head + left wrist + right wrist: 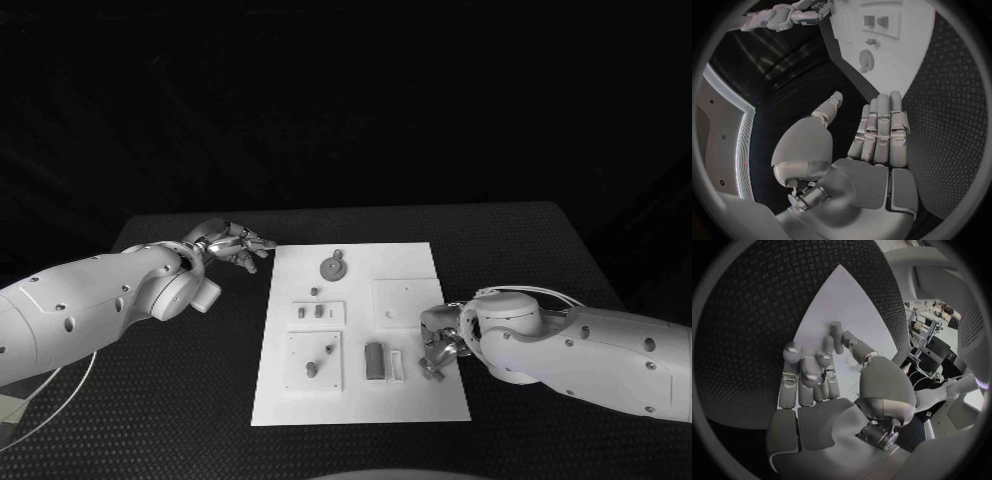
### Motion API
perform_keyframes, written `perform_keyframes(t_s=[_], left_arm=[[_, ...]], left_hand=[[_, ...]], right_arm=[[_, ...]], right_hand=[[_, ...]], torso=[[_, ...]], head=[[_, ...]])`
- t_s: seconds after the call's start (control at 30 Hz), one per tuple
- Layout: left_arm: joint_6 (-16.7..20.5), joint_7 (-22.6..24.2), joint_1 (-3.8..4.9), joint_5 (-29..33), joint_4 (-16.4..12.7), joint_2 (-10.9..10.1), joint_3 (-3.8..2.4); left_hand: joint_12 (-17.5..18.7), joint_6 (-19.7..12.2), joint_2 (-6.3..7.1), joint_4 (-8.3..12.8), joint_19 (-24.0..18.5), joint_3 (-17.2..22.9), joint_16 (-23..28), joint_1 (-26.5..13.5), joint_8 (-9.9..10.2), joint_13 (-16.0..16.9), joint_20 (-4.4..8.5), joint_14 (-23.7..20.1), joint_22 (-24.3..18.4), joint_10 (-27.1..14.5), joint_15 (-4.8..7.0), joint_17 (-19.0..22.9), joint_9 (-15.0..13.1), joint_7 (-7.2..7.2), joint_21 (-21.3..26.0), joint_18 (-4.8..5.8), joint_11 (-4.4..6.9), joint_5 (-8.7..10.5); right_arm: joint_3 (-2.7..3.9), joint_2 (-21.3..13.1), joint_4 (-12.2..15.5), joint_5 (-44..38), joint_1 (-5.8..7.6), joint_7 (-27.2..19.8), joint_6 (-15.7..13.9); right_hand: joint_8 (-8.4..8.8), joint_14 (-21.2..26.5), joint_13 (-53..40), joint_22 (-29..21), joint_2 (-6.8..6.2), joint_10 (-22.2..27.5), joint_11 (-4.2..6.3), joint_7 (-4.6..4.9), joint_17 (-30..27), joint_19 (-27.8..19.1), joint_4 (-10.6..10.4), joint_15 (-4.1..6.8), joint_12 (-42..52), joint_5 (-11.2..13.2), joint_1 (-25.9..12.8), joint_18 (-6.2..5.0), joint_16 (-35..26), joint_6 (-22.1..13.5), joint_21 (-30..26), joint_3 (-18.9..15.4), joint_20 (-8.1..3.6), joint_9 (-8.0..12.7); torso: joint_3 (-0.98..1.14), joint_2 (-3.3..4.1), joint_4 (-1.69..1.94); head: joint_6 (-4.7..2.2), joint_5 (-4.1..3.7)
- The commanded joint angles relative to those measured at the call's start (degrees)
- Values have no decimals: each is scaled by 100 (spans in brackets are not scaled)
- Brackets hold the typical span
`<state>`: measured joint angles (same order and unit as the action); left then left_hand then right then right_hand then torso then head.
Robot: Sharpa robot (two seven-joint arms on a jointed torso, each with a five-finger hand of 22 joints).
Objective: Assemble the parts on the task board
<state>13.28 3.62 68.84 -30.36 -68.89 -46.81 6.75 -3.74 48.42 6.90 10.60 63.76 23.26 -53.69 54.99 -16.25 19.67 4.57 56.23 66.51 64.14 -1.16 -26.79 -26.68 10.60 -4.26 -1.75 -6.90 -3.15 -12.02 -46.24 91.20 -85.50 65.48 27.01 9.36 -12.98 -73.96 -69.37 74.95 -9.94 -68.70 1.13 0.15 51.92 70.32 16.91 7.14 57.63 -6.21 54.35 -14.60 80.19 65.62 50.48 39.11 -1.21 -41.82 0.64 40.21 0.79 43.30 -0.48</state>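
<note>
A black, finely textured table [548, 250] fills the space before us, with darkness behind it. Nearest, our right hand [440, 345] is curled down over the near right part of the flat white rectangular task board [411, 260]; a small grey peg-shaped part [836, 336] stands at its fingertips [825, 357], though we cannot tell whether they actually grip it. Just beside that hand a dark oblong block part [375, 360] sits in a recess, and two small grey pins [310, 312] stand in a square plate further left. Beyond them lies a grey round disc part [333, 268]. Farthest, our left hand [235, 245] hovers off the board's far left corner, fingers straight and apart, holding nothing.
</note>
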Motion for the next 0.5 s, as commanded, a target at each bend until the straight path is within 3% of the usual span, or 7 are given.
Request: perform_keyframes(t_s=[0.03,0.27,0.5], left_arm=[[-68,26,7,-19,-13,5,-3],[-67,24,7,-19,-12,8,-3],[-65,20,7,-19,-12,8,-3]], left_hand=[[-23,-36,4,8,27,-30,18,-48,-22,8,7,7,-9,-23,15,-8,7,8,20,-83,-19,-6],[-23,-36,4,8,28,-31,18,-47,-22,8,7,7,-9,-23,15,-9,7,8,20,-83,-19,-6],[-24,-36,3,8,29,-32,19,-48,-22,8,7,8,-10,-23,15,-10,8,9,20,-83,-19,-6]], right_arm=[[-58,-11,-81,-517,-71,11,-21],[-59,-13,-91,-478,-71,93,-176],[-58,-48,-45,542,-24,146,-552]], right_hand=[[131,-2,9,108,677,-36,-16,522,-9,-28,4,-23,26,-22,782,-40,-3,-580,31,-47,-3,36],[126,-3,10,107,664,-43,-18,523,-11,-26,-2,-26,30,-20,807,-39,-3,-565,35,-63,3,41],[102,-11,8,102,692,-74,-8,513,-11,-5,-2,-19,50,-20,805,-40,5,-518,42,-90,8,42]], torso=[[3,0,0],[2,1,-3],[3,0,1]], head=[[-1,-3],[-7,-3],[-15,-1]])
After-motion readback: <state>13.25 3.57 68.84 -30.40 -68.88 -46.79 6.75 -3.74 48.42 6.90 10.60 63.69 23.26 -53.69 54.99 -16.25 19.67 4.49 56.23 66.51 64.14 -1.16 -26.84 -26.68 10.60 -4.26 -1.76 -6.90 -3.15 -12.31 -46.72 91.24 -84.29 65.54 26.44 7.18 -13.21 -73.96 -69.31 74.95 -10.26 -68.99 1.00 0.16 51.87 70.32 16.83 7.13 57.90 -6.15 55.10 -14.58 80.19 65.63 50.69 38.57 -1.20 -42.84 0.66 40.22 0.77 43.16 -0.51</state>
